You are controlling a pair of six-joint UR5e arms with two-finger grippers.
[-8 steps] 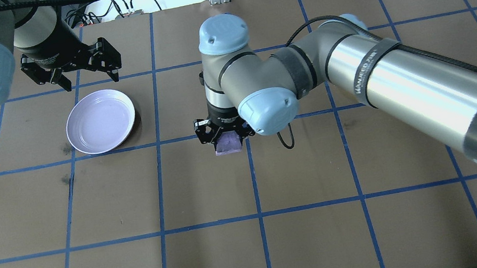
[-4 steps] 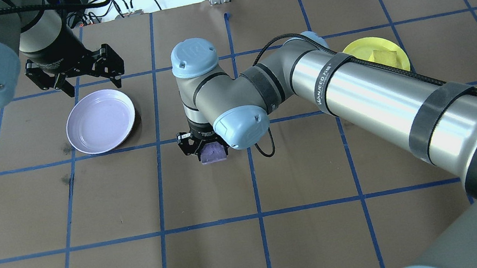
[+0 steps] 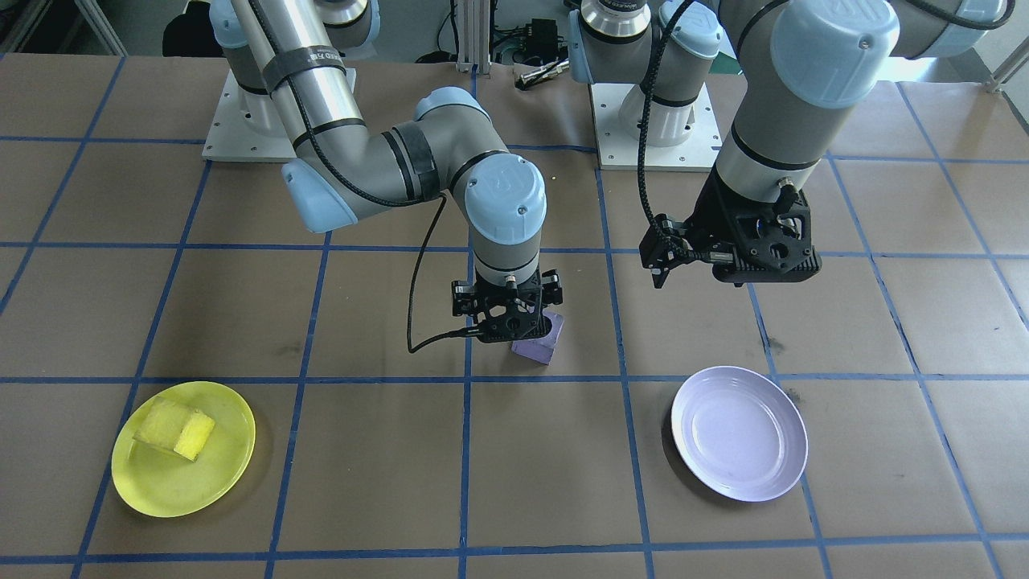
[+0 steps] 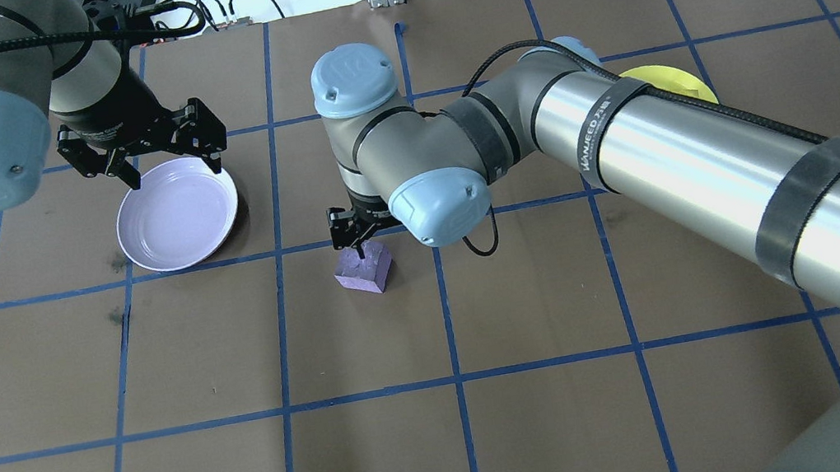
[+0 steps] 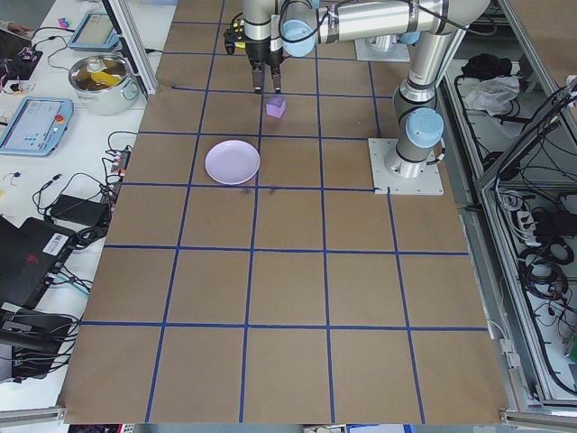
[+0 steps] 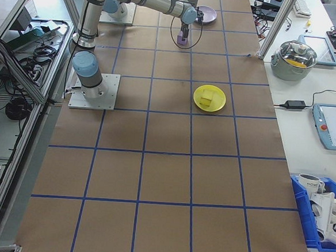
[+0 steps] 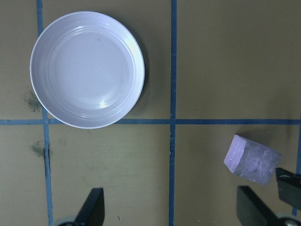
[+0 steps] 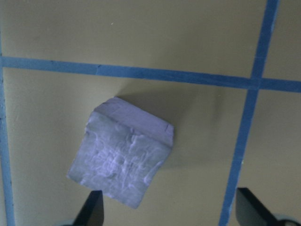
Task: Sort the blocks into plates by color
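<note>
Brown table (image 5: 297, 298) gridded with blue tape (image 5: 251, 289), white benches (image 6: 326, 85) alongside.

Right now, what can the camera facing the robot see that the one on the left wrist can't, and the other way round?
Only the front-facing view shows the yellow plate with the yellow block lying in it, plus both arms and the right gripper open above the purple block. Only the left wrist view shows the left gripper from inside, its fingertips wide apart. Both show the empty lavender plate and the purple block on the table beside a blue tape line.
</note>
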